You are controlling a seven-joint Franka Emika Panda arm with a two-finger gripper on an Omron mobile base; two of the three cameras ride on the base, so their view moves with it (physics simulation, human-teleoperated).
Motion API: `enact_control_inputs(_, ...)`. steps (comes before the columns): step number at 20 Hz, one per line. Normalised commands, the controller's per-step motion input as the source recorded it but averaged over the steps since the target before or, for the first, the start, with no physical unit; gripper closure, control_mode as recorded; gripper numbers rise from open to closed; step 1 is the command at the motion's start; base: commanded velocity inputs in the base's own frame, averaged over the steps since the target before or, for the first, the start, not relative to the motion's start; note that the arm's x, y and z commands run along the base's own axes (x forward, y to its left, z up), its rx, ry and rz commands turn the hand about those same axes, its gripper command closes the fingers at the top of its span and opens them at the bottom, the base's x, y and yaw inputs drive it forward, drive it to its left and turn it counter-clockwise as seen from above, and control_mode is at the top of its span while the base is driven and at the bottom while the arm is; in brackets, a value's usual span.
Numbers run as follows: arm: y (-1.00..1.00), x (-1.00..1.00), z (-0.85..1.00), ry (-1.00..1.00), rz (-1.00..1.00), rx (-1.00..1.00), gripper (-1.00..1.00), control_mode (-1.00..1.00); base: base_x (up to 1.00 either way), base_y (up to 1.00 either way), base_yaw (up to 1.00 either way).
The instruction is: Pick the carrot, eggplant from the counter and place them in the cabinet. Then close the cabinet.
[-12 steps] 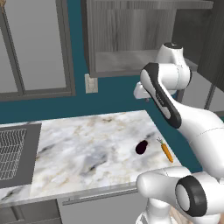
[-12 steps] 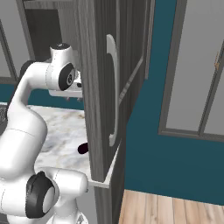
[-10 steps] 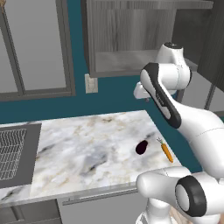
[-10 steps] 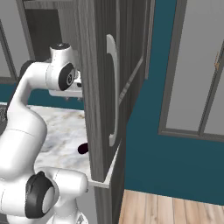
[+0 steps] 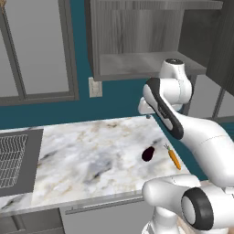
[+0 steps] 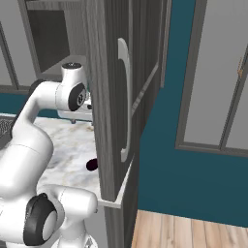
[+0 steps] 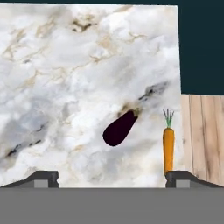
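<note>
So, at this moment you had the white arm's jaws spread wide and empty, held well above the white and grey marble-patterned desk (image 5: 91, 155) and looking straight down at it. The glossy, dark purple oval eggplant (image 7: 119, 127) lay on the desk near its right edge, and the slim orange tapered carrot with its tiny green top (image 7: 168, 146) lay just beside the eggplant, on the side nearer that edge, apart from it. In the hand view the eggplant sat between the two fingertips (image 7: 43, 178), while the carrot lined up just above the right one; I'd judge you had hung the hand there to choose a target before dropping.

Neither vegetable had been picked yet, so the task looked barely begun. The dark grey wood-grain wall cabinet (image 5: 137, 32) stood above the eggplant with its grey shelf (image 5: 146, 63) bare, and its panelled door with the slim vertical bar handle (image 6: 125, 97) swung open, presumably left so for loading. From the right base view the door hid the carrot.
</note>
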Motion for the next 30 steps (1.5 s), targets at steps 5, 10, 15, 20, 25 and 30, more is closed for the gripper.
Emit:
enact_control_inputs(5, 0.0, -0.04, -0.59, 0.04, -0.17, 0.0, -1.0, -1.0, 0.0, 0.0, 0.0)
enact_control_inputs(10, 0.0, -0.01, -0.5, 0.02, -0.2, 0.04, -1.0, -1.0, 0.0, 0.0, 0.0)
enact_control_inputs(15, 0.0, 0.25, -0.52, 0.01, -0.2, 0.08, -1.0, -1.0, 0.0, 0.0, 0.0)
enact_control_inputs(20, 0.0, 0.4, -0.51, 0.0, -0.21, 0.08, -1.0, -1.0, 0.0, 0.0, 0.0)
enact_control_inputs(25, 0.0, 0.32, -0.49, 0.07, -0.23, 0.05, -1.0, -1.0, 0.0, 0.0, 0.0)
enact_control_inputs(30, 0.04, 0.13, -0.54, 0.1, -0.23, 0.02, -1.0, -1.0, 0.0, 0.0, 0.0)
